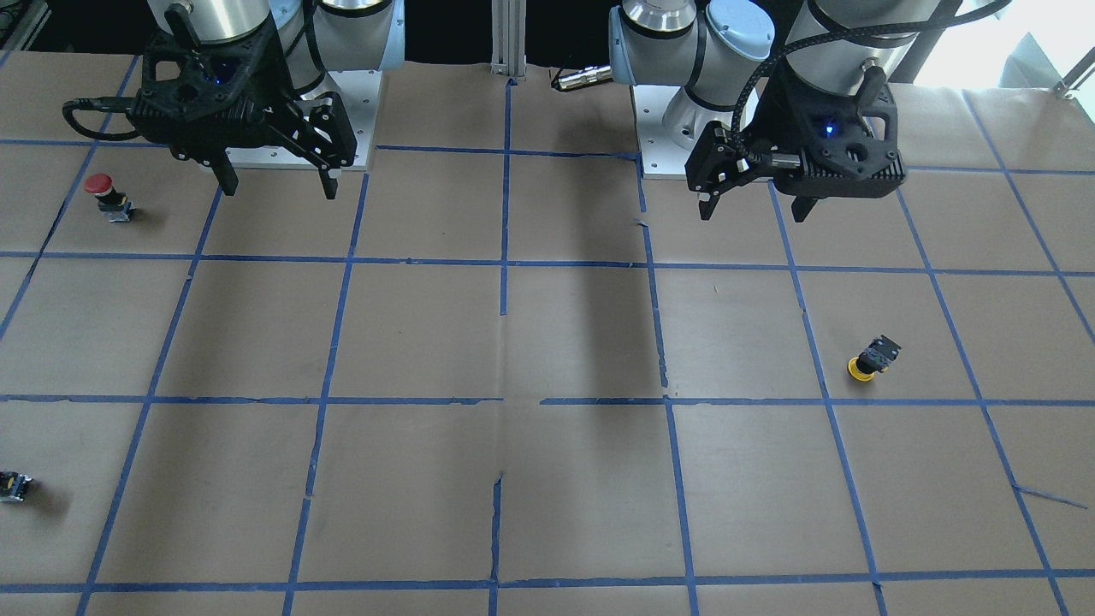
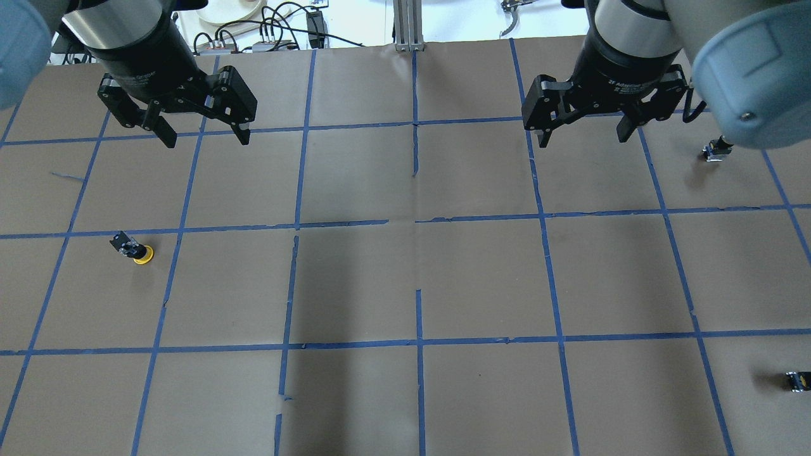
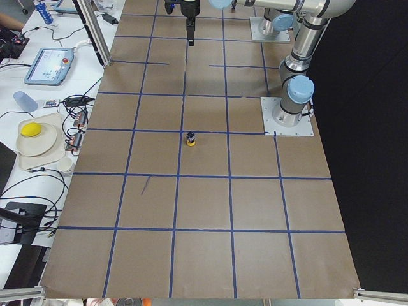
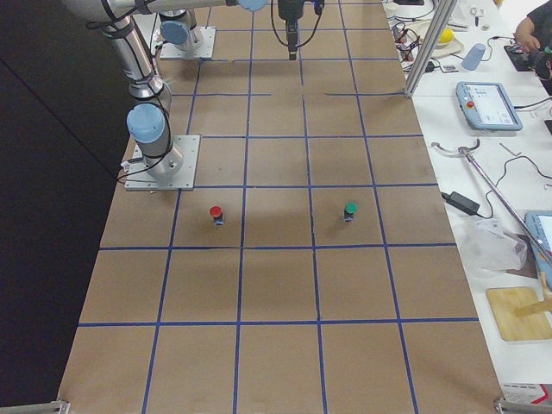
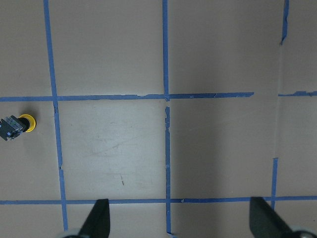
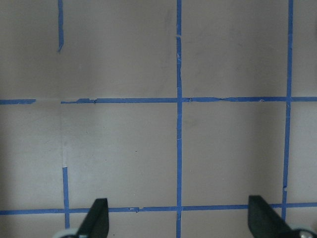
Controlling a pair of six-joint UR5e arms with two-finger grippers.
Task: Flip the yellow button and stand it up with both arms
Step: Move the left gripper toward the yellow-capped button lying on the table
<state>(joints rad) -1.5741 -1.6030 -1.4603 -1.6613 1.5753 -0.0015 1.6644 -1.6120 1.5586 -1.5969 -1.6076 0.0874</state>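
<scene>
The yellow button (image 1: 871, 359) lies tipped over on the brown paper, its yellow cap low and its dark body angled up. It also shows in the overhead view (image 2: 134, 249), the exterior left view (image 3: 190, 138) and at the left edge of the left wrist view (image 5: 17, 125). My left gripper (image 1: 754, 210) hangs open and empty above the table near its base, well back from the button; it also shows in the overhead view (image 2: 207, 139) and its own wrist view (image 5: 181, 223). My right gripper (image 1: 278, 188) is open and empty on the other side (image 2: 583, 137), over bare paper (image 6: 178, 223).
A red-capped button (image 1: 103, 195) stands on the right arm's side (image 2: 716, 152). A green-capped button stands well in from the table edge (image 2: 797, 380). Blue tape lines grid the paper. The arms' base plates (image 1: 282, 154) sit at the robot's side.
</scene>
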